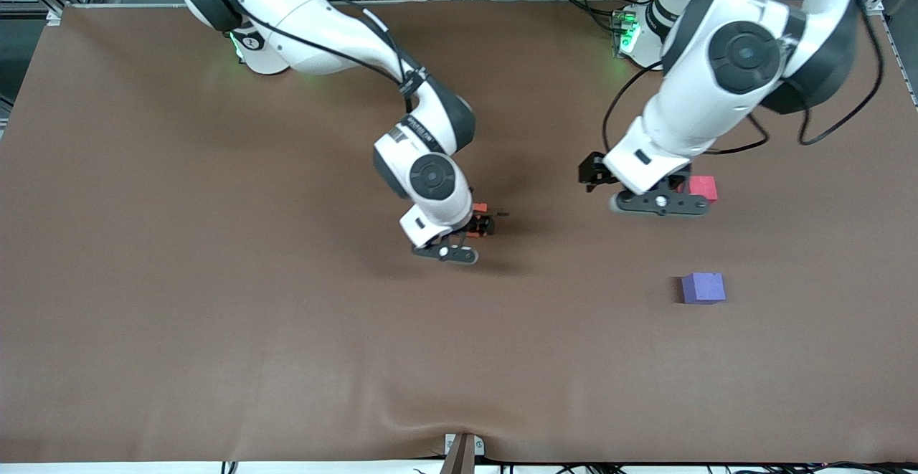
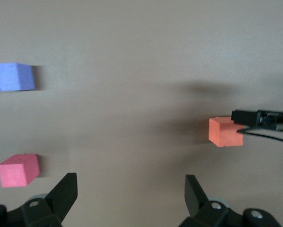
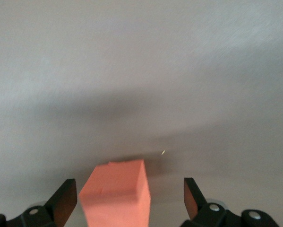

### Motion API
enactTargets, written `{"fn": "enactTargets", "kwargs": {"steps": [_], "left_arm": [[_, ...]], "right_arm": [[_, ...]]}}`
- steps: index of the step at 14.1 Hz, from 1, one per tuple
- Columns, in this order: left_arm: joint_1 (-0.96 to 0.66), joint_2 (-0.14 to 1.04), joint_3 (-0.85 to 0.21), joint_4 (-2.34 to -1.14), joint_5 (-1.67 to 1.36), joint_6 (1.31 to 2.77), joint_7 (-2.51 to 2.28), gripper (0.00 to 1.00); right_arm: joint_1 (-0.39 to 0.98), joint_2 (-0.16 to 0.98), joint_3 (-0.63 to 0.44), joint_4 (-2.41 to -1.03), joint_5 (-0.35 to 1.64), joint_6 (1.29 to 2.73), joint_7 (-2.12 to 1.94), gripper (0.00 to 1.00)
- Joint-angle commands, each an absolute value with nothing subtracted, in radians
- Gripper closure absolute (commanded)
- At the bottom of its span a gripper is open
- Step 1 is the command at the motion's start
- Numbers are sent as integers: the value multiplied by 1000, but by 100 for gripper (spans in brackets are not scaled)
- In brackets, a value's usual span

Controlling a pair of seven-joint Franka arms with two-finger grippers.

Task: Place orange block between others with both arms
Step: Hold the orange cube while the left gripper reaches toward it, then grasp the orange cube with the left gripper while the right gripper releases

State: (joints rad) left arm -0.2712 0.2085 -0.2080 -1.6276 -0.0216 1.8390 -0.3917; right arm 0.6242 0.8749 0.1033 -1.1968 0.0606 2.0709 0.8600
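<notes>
The orange block (image 1: 479, 208) rests on the brown table near its middle. My right gripper (image 1: 482, 223) is above it, open. In the right wrist view the orange block (image 3: 115, 194) stands below the spread fingers of the right gripper (image 3: 130, 194). My left gripper (image 1: 637, 191) hangs open and empty over the table beside the red-pink cube (image 1: 703, 187). The purple-blue cube (image 1: 703, 288) lies nearer to the front camera than the red-pink one. The left wrist view shows the left gripper (image 2: 131, 189), the red-pink cube (image 2: 18, 169), the purple-blue cube (image 2: 11, 77) and the orange block (image 2: 224, 132).
A brown mat (image 1: 215, 280) covers the whole table. Black cables (image 1: 810, 137) hang from the left arm over the table's end. The arm bases (image 1: 627, 33) stand along the table's edge farthest from the front camera.
</notes>
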Motion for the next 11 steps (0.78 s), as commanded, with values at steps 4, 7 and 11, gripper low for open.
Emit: {"fn": "enactTargets", "kwargs": {"steps": [4, 7, 11], "left_arm": [[-340, 308, -207, -1576, 0, 1873, -393, 0], [-408, 425, -207, -1484, -3, 1873, -416, 0], [-514, 564, -201, -1404, 0, 1926, -531, 0]], "right_arm": [[462, 867, 114, -1158, 64, 2065, 740, 0], [356, 873, 109, -1158, 64, 2071, 570, 0], [255, 884, 103, -1186, 51, 2207, 427, 0]]}}
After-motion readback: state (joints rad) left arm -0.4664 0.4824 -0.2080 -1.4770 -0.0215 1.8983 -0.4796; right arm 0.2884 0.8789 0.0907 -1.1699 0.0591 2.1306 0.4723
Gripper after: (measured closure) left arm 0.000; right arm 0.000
